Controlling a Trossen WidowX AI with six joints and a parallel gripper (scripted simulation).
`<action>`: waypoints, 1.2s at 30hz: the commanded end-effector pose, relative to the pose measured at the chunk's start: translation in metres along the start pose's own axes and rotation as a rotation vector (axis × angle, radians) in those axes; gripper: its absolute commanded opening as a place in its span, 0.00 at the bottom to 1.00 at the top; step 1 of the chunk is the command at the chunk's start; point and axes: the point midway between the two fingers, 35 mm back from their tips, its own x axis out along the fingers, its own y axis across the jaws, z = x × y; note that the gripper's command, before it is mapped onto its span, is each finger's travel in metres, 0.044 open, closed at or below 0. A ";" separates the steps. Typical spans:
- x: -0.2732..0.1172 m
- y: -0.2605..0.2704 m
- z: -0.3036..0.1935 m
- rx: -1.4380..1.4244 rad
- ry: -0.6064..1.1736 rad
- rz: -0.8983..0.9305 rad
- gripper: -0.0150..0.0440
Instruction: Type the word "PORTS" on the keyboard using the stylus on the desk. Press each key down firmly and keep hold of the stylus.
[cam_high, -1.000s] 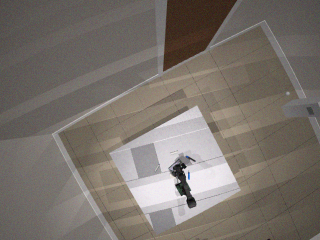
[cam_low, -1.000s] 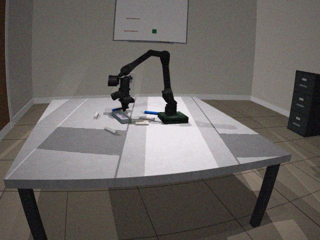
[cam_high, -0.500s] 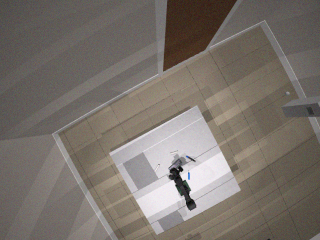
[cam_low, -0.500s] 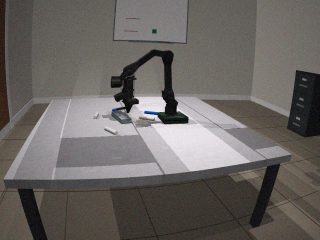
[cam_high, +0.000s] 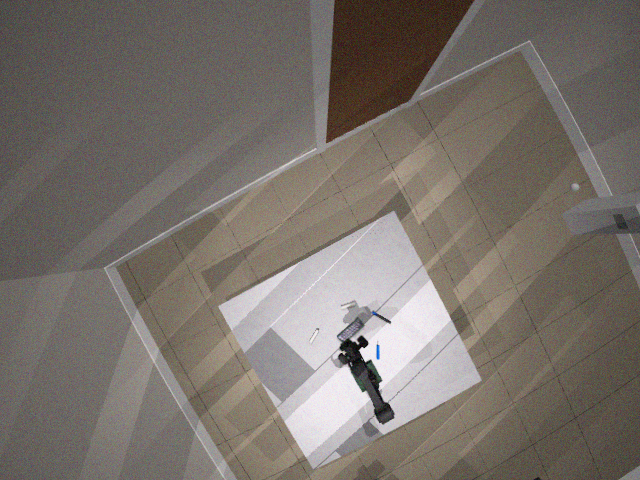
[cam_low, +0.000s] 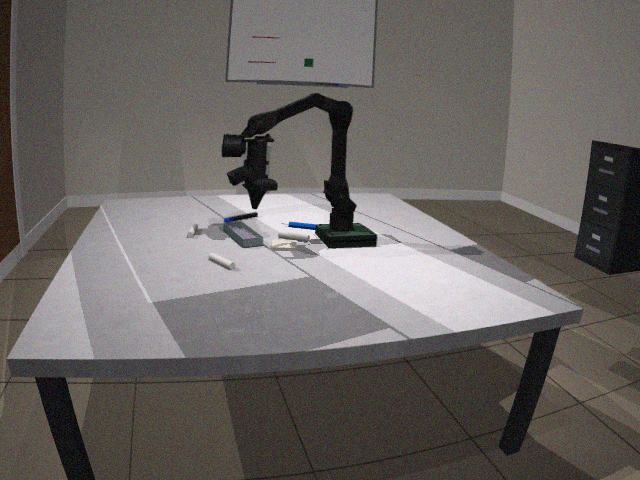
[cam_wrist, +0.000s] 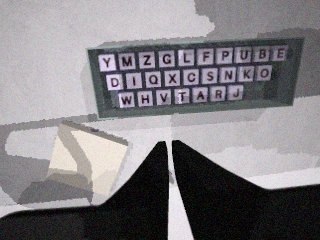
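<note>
The keyboard (cam_high: 350, 329) (cam_low: 242, 234) (cam_wrist: 285, 92) is a dark green tray with three rows of pale lettered keys. In the wrist view P is in the top row, S and O in the middle row, T and R in the bottom row. My gripper (cam_low: 254, 207) (cam_wrist: 168, 148) is above the desk, its tips just below the bottom row in the wrist view. The fingers are nearly together, with a thin gap and nothing held. A blue pen-like stick (cam_high: 377, 352) (cam_low: 301, 225) with a thin tip, seemingly the stylus, lies on the desk beside the arm's base.
A black marker (cam_high: 382, 317) (cam_low: 246, 215) with a blue end lies near the keyboard. A cream block (cam_low: 283, 244) (cam_wrist: 107, 162) lies on the keyboard's near side. A white cylinder (cam_low: 293, 236) lies by the block; two more white pieces (cam_low: 222, 260) (cam_low: 192, 230) lie beyond.
</note>
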 end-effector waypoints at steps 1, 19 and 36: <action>0.000 0.000 0.000 0.000 0.000 0.000 0.39; 0.000 -0.002 -0.001 0.005 -0.002 0.002 0.39; 0.002 -0.071 -0.146 0.458 -0.302 -0.009 0.51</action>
